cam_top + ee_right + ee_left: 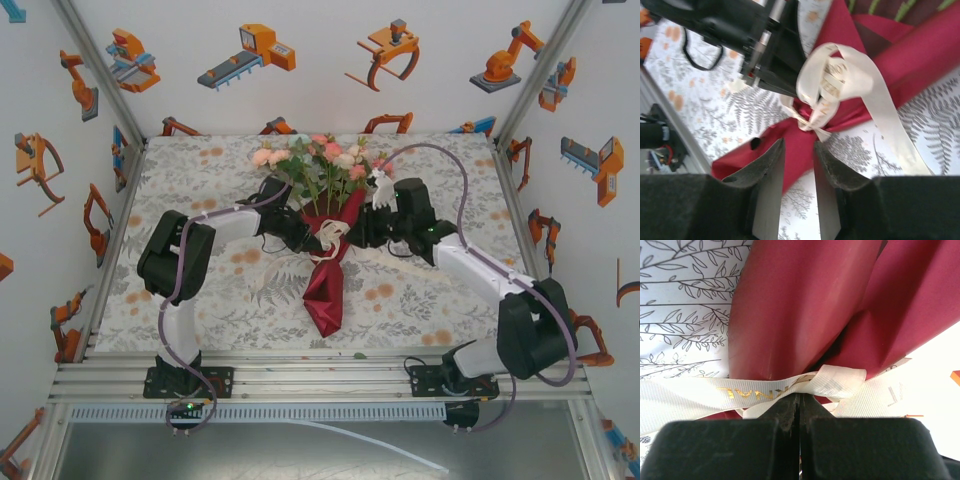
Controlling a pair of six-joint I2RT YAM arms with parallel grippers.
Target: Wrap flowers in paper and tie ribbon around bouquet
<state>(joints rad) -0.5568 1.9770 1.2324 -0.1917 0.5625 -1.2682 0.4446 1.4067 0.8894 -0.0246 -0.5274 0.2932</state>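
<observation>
- The bouquet [325,205] lies at the centre of the desk [200,180]. The flowers [322,155] point to 12 o'clock and the pointed end of the dark red paper [325,285] points to 6 o'clock.
- The cream ribbon [860,75] is looped and knotted round the narrow waist of the paper. In the right wrist view one tail trails off towards 4 o'clock.
- Left tool [799,402]: at 9 o'clock of the knot, fingers fully together, tips right against the ribbon band. Whether a strip is pinched between them cannot be told.
- Right tool [799,145]: at 3 o'clock of the knot, fingers a narrow gap apart, with nothing seen gripped. The paper shows through the gap, just beside the knot.
</observation>
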